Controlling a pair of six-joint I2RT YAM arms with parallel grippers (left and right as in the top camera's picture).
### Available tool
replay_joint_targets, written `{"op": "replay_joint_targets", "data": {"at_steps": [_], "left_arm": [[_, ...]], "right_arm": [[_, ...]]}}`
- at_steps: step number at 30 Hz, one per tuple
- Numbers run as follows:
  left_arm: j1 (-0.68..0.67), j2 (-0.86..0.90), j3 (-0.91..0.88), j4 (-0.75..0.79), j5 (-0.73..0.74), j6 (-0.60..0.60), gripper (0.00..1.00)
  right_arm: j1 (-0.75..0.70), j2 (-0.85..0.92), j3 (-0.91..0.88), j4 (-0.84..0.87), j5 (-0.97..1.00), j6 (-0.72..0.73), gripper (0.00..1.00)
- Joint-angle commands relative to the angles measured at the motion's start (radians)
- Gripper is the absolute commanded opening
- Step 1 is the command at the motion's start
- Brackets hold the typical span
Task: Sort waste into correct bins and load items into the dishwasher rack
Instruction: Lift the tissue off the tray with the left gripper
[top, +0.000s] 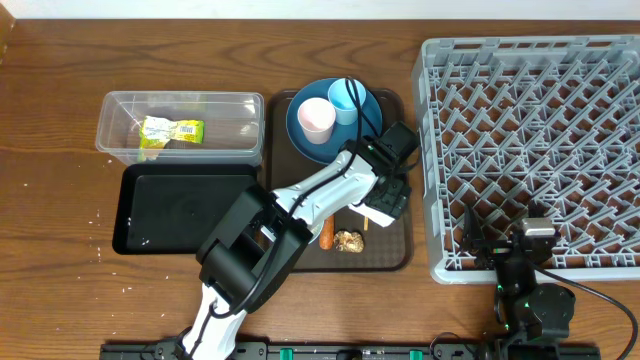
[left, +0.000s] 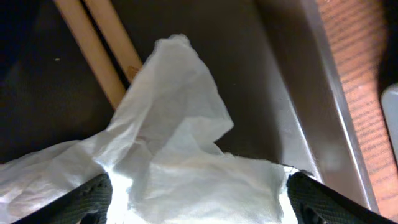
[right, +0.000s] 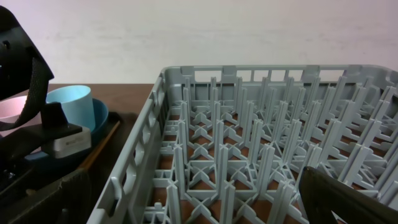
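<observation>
Left gripper (left: 196, 198) sits low over the dark brown rectangular serving tray (top: 398, 258), fingers set wide, one on either side of the crumpled white paper napkin (left: 177, 130); no pinch visible yet. Napkin lies on the tray's right half, its edge overlapping the pair of thin wooden chopsticks (left: 102, 59) in the wrist view. Step in hand, by my reading: grasp napkin. Close on the bulk of paper between the pads, not the raised peak; keep the tips off the chopsticks so they are not dragged; lift straight up before carrying. Likely destination: clear rectangular plastic tub (top: 108, 135), which holds the yellow-green crinkled wrapper (top: 170, 130). Wrapper carries a barcode-like patch, unreadable. Right gripper (top: 530, 245) wide, nothing seen in it, at the near edge of the large grey plastic dishwasher rack (top: 540, 100).
</observation>
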Motion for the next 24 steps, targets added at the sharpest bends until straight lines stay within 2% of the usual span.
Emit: {"op": "replay_joint_targets", "data": {"at_steps": [1,7,14,24], "left_arm": [[0.002,0.039,-0.013,0.0,0.001,-0.001,0.87],[0.002,0.039,-0.013,-0.001,0.001,-0.001,0.7],[0.002,0.039,-0.013,-0.001,0.001,-0.001,0.65],[0.002,0.036,-0.013,-0.001,0.002,-0.001,0.52]], "right_arm": [[0.0,-0.003,-0.001,-0.004,-0.003,-0.016,0.99],[0.0,-0.003,-0.001,-0.004,-0.003,-0.016,0.99],[0.0,-0.003,-0.001,-0.004,-0.003,-0.016,0.99],[0.0,-0.003,-0.001,-0.004,-0.003,-0.016,0.99]]}}
